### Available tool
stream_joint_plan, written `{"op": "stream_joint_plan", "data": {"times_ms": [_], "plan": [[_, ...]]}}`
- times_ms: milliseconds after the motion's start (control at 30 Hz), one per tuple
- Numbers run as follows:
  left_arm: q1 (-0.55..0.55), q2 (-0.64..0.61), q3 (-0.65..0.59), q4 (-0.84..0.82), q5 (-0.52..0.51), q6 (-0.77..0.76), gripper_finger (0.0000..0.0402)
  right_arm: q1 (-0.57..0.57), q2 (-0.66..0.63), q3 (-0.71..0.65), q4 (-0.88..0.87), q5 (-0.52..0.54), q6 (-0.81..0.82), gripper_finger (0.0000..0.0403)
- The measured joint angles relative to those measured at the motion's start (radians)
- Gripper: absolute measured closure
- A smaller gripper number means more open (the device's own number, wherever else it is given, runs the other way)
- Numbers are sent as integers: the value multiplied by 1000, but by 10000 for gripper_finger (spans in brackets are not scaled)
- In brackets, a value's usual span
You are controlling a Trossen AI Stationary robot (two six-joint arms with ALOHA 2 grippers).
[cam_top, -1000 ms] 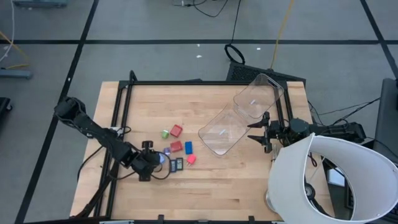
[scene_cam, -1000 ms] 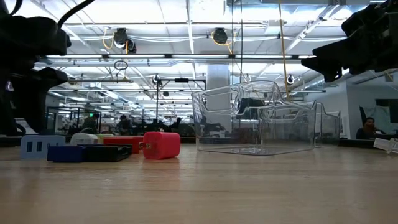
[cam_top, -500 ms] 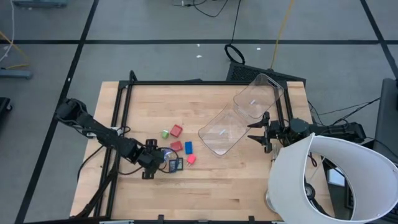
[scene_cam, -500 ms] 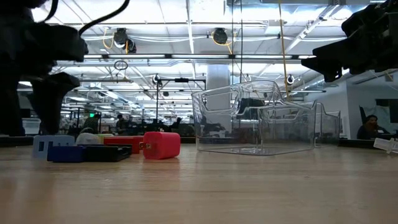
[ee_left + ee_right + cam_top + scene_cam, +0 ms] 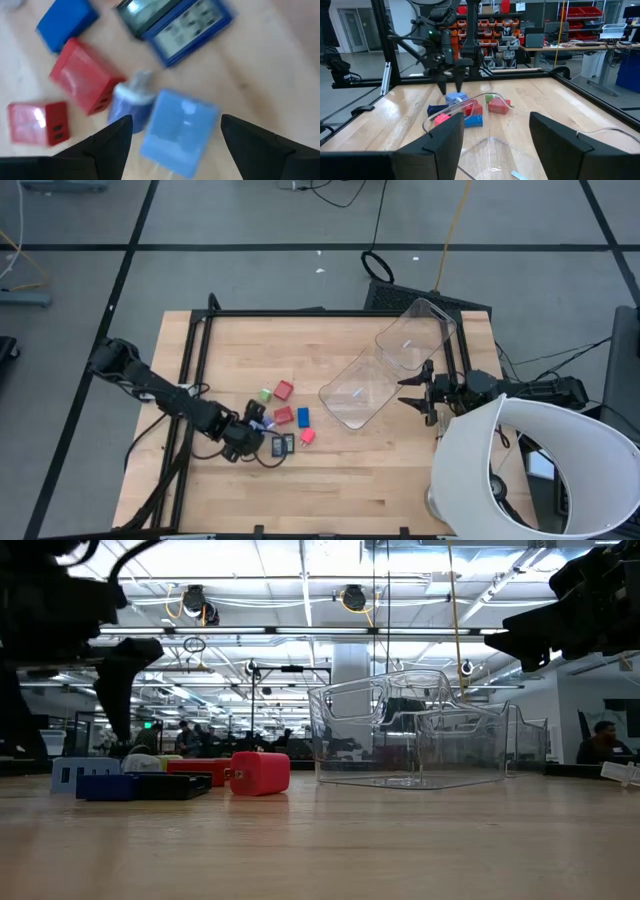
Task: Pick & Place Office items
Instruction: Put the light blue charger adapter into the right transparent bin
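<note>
Office items (image 5: 284, 417) clustered left of centre on the counter (image 5: 330, 480). Left tool (image 5: 256, 422) directly over the cluster's left edge, fingers spread above one block (image 5: 179, 130) (not touching it). Clear bin (image 5: 385, 366) lies tilted right of the cluster. Right tool (image 5: 410, 392) just beside the bin's right side.

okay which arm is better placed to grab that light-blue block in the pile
Left. The left gripper hovers open right over the light-blue block, fingers on either side. The right gripper waits across the table beside the clear bin.
</note>
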Motion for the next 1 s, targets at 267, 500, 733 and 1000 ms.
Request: {"op": "stream_joint_plan", "data": {"times_ms": [267,500,733,1000], "plan": [[42,0,-53,32,3,-1,94,0,0,0,0,0,0,183],[58,-5,-129,129,7,-28,94,0,0,0,0,0,0,183],[59,-4,-143,156,6,-195,94,0,0,0,0,0,0,183],[58,-2,-144,167,1,-445,94,0,0,0,0,0,0,183]]}}
